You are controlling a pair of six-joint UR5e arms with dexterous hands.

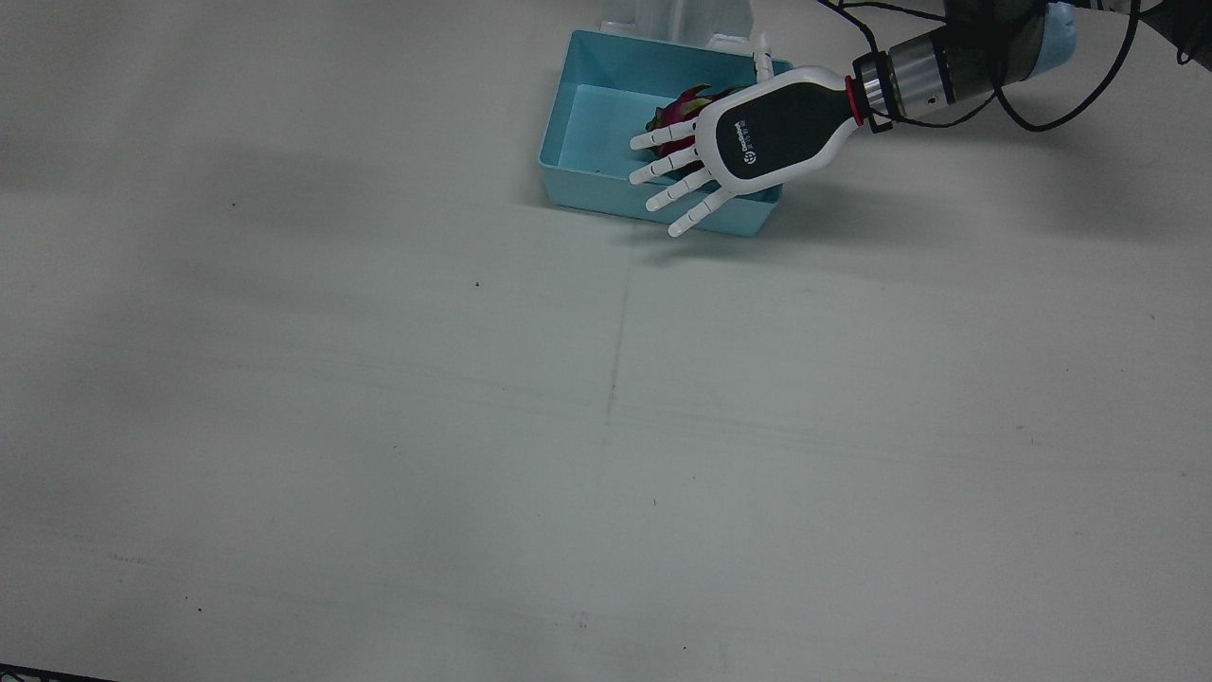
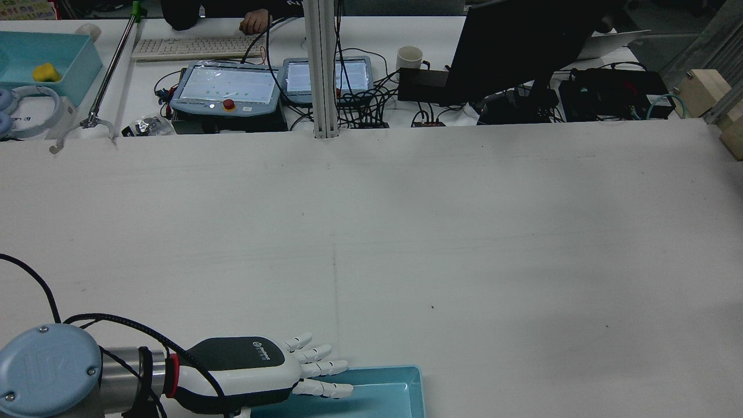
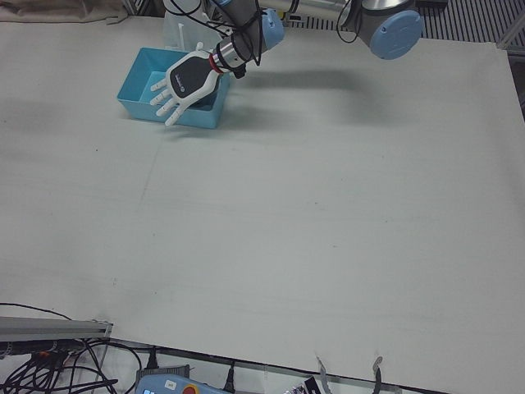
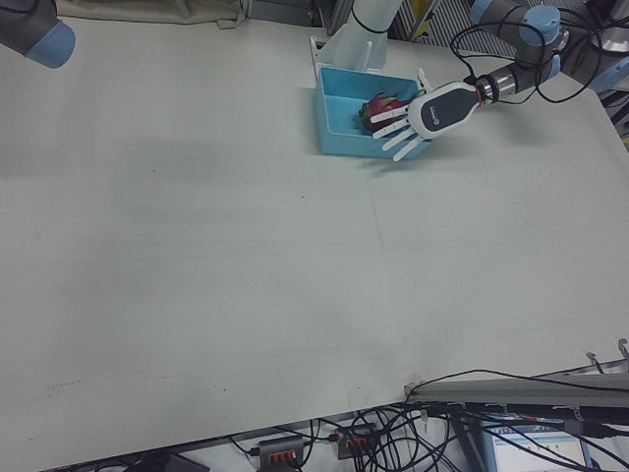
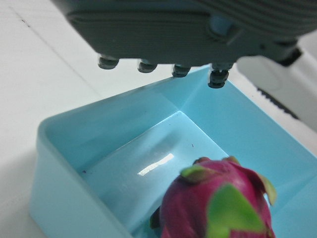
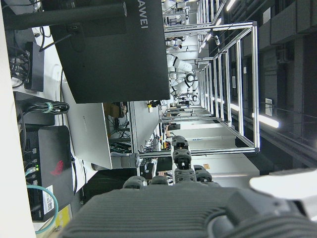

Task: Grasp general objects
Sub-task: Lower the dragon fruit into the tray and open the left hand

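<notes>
A pink dragon fruit (image 1: 684, 106) with green scales lies in a light-blue bin (image 1: 587, 180) at the table's robot-side edge. My left hand (image 1: 757, 133) hovers flat over the bin's right half, palm down, fingers spread and straight, holding nothing. It covers part of the fruit. In the left hand view the dragon fruit (image 5: 218, 203) lies below the palm and the fingertips (image 5: 178, 69) point past the bin (image 5: 74, 198). My right hand (image 6: 168, 208) shows only in its own view, aimed at the room, fingers apart and empty.
The bin stands against a white pedestal base (image 1: 677, 19). Black cables (image 1: 1004, 104) hang along the left forearm. Monitors, teach pendants and wiring (image 2: 325, 87) crowd the desk beyond the table's far edge. A right arm joint (image 4: 39, 39) sits at the table's corner.
</notes>
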